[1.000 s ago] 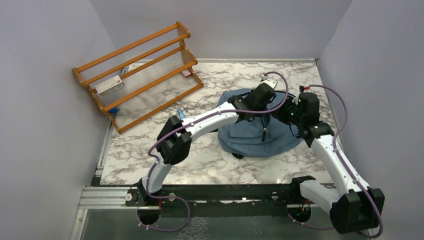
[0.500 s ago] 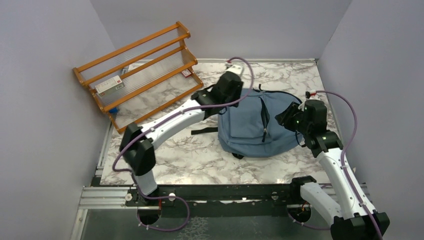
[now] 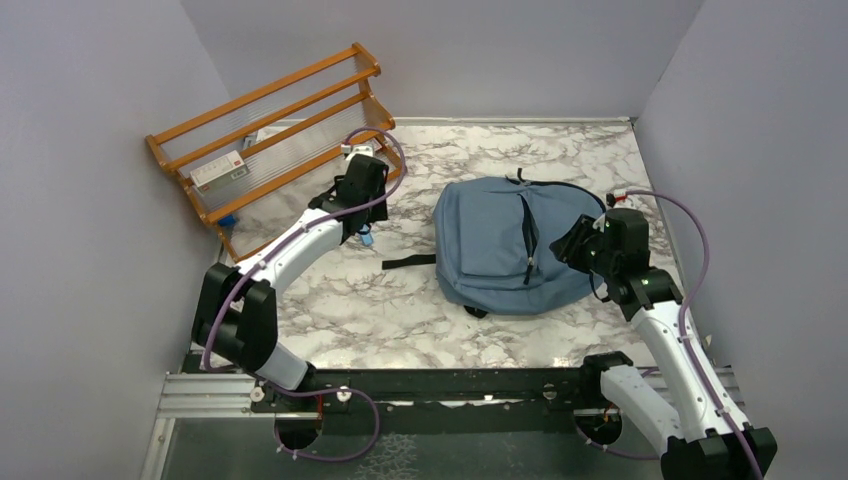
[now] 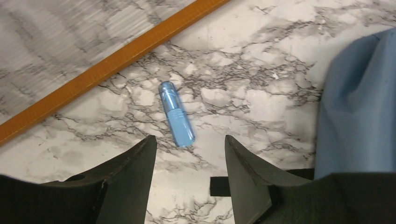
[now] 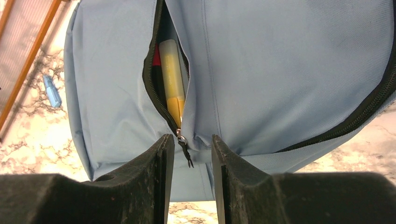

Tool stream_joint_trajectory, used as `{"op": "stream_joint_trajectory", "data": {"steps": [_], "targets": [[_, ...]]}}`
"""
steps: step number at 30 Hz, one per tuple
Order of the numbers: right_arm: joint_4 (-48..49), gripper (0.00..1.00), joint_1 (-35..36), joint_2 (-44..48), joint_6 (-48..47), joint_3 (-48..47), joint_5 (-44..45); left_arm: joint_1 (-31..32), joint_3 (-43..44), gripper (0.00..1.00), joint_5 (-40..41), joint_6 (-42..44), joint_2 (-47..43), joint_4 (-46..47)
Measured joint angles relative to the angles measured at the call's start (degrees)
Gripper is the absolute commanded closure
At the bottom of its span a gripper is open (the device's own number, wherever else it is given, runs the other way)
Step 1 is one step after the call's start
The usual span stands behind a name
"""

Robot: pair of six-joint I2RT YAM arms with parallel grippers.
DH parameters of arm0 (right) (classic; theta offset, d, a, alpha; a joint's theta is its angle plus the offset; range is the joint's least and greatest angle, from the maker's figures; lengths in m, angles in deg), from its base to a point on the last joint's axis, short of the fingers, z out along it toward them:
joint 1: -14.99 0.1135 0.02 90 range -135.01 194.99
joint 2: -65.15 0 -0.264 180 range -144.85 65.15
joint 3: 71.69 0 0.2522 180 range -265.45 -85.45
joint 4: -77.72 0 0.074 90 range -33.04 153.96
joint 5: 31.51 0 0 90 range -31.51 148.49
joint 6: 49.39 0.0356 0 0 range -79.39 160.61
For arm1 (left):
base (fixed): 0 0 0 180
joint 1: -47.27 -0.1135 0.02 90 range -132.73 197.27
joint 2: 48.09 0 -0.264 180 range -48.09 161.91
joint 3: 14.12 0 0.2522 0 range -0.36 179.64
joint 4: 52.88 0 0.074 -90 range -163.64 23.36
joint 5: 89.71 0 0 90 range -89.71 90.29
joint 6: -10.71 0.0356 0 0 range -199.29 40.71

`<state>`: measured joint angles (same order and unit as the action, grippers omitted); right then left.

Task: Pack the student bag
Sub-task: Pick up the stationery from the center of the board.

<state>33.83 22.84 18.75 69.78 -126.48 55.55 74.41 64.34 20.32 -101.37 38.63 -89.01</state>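
The student bag (image 3: pixel 500 245), dusty blue, lies flat on the marble table. Its front pocket gapes, showing a yellow marker (image 5: pixel 172 79) and a red item (image 5: pixel 156 57) inside. My right gripper (image 5: pixel 192 140) stands open at the bag's right side (image 3: pixel 566 243), and the black zipper pull (image 5: pixel 183 143) lies on the bag beyond its fingertips, untouched. Over by the rack, my left gripper (image 4: pixel 189 144) hangs open (image 3: pixel 360 222) just above a small blue pen-like tube (image 4: pixel 176 114) lying on the table (image 3: pixel 367 238). The tube lies just beyond the fingertips.
An orange wooden rack (image 3: pixel 275 150) leans at the back left with a white and red box (image 3: pixel 218 170) on it; its lower rail (image 4: pixel 107 65) runs close past the tube. A black bag strap (image 3: pixel 410 262) lies on the marble left of the bag. Grey walls surround the table.
My left arm swung left from over the bag to the tube beside the rack, and its jaws opened. The right gripper drew back a little to the right.
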Motion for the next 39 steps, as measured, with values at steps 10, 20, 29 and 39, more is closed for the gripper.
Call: {"op": "stream_joint_trajectory", "data": {"steps": [10,20,29,39], "targets": [[0.0,0.6,0.0,0.0,-0.6,0.2,-0.8,-3.6,-0.5,0.36,0.1,-1.5,7.0,2.6],[0.0,0.6,0.0,0.4,-0.6,0.7,-1.2,-4.9,-0.5,0.42,0.1,-2.4,12.2,3.6],[0.0,0.6,0.0,0.4,-0.6,0.9,-1.4,-5.2,-2.3,0.45,0.0,-3.4,12.6,5.2],[0.0,0.6,0.0,0.4,-0.6,0.9,-1.4,-5.4,-4.7,0.5,-0.3,-4.0,14.9,6.7]]}}
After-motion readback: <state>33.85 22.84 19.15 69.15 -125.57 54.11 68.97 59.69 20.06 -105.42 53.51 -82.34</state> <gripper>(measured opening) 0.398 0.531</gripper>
